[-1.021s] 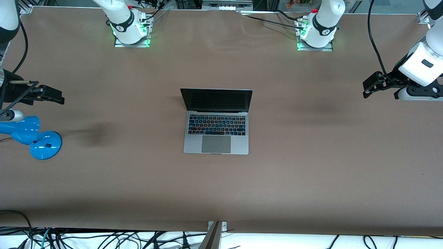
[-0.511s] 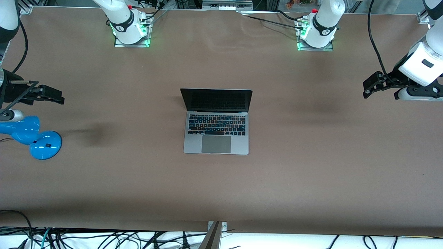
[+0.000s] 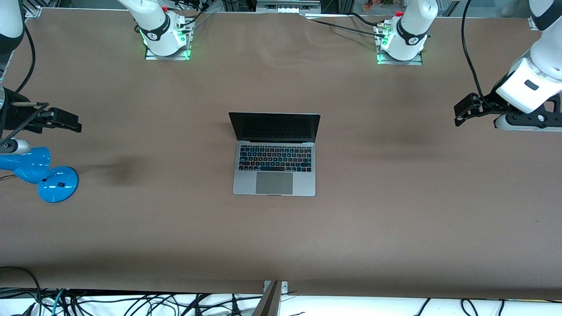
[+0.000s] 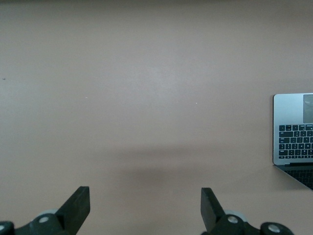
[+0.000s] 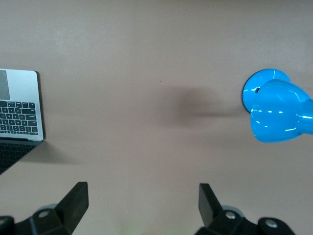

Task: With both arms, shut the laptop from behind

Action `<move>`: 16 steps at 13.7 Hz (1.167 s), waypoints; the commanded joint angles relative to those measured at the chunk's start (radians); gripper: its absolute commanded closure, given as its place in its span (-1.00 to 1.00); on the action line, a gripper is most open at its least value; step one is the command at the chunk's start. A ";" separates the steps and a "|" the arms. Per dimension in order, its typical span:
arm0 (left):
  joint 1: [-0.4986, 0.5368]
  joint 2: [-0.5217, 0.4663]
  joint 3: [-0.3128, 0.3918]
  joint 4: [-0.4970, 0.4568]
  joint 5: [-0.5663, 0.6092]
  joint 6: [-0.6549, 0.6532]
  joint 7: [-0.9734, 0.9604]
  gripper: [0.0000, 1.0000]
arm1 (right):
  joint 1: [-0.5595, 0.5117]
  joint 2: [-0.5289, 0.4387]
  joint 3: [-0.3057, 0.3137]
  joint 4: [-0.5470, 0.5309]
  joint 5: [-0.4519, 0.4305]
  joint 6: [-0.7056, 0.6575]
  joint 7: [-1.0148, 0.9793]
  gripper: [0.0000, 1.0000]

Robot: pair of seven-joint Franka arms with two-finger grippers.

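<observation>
Front view shows the laptop [image 3: 274, 153] standing open in the middle of the table [image 3: 395, 210], well clear of every edge, lid upright and untouched, so the closing looks not yet begun. Both grippers hang spread and empty over bare tabletop, the left gripper [image 3: 461, 115] near the left arm's end and the right gripper [image 3: 72, 123] near the right arm's end, above the blue lamp [image 3: 41, 173]. Next, I judge, both must travel inward to the lid's back and push it down together.

Silver-grey laptop [image 3: 274, 166] with black keys on a brown table [image 3: 395, 210]; bright blue lamp [image 3: 41, 173].
</observation>
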 commanded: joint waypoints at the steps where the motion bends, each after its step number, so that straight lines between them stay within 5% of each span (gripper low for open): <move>1: -0.004 0.018 -0.026 0.031 -0.022 -0.005 -0.016 -1.00 | -0.004 -0.012 0.000 0.003 0.016 0.000 0.005 -1.00; 9: -0.041 0.103 -0.125 0.109 -0.014 -0.005 -0.146 -1.00 | 0.017 -0.006 0.023 0.000 0.022 -0.009 0.011 -1.00; 16: -0.047 0.115 -0.209 0.109 -0.016 -0.006 -0.238 -1.00 | 0.200 -0.003 0.030 -0.003 0.022 -0.006 0.200 -1.00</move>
